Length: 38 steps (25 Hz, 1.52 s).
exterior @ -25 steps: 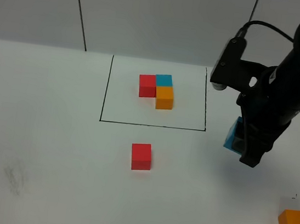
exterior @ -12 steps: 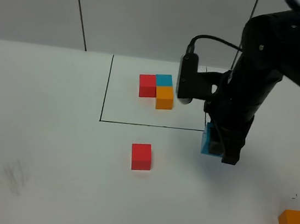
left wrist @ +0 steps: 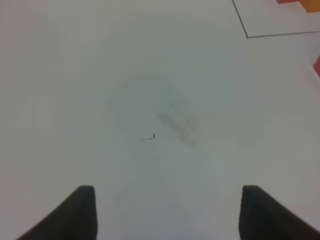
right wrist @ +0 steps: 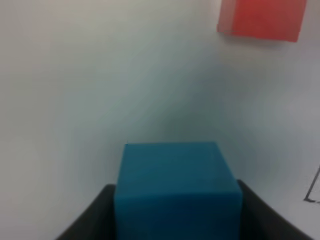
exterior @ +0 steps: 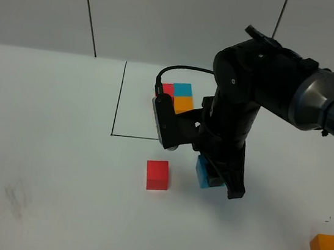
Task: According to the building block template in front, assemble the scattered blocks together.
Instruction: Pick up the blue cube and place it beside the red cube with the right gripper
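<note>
Right jaws clamp blue cube [exterior: 202, 170] near red cube [exterior: 157, 174] (arm [exterior: 266, 76] half-covers template [exterior: 182, 91]); left jaws apart.

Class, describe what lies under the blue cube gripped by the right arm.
Bare white table shows around the blue cube, which the right end effector holds. The spot directly beneath is hidden by the cube itself, so contact cannot be judged.

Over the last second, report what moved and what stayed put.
The right fingers, still shut on the light blue cube, carried it left and downward in the high view, from right of the black outline to just right of the red cube. Nothing was released. The red cube, orange cube and template have not moved.
</note>
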Available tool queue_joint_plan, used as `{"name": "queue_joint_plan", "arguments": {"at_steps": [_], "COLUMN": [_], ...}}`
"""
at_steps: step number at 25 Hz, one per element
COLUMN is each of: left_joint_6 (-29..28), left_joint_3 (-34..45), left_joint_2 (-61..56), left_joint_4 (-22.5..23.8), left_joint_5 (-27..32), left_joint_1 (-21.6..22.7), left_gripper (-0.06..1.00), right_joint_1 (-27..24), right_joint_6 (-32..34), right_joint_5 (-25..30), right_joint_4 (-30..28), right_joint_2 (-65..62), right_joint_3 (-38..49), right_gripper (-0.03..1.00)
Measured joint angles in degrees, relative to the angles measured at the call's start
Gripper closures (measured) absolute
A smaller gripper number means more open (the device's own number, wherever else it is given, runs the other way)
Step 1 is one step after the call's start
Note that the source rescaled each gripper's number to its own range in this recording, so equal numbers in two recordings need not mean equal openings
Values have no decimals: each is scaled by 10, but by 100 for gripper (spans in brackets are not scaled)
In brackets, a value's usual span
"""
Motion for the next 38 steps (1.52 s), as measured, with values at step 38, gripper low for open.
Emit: {"name": "queue_joint_plan", "arguments": {"at_steps": [38], "left_joint_6": [0], "left_joint_3": [0], "left_joint_2": [0], "left_joint_4": [0], "left_joint_5": [0], "left_joint_1": [0], "left_gripper": [40], "right_joint_1": [-11], "right_joint_6": [149], "right_joint_5": [-10], "right_joint_4": [-14], "right_joint_2": [141], "right_joint_3": [-124], "right_gripper": [96]}}
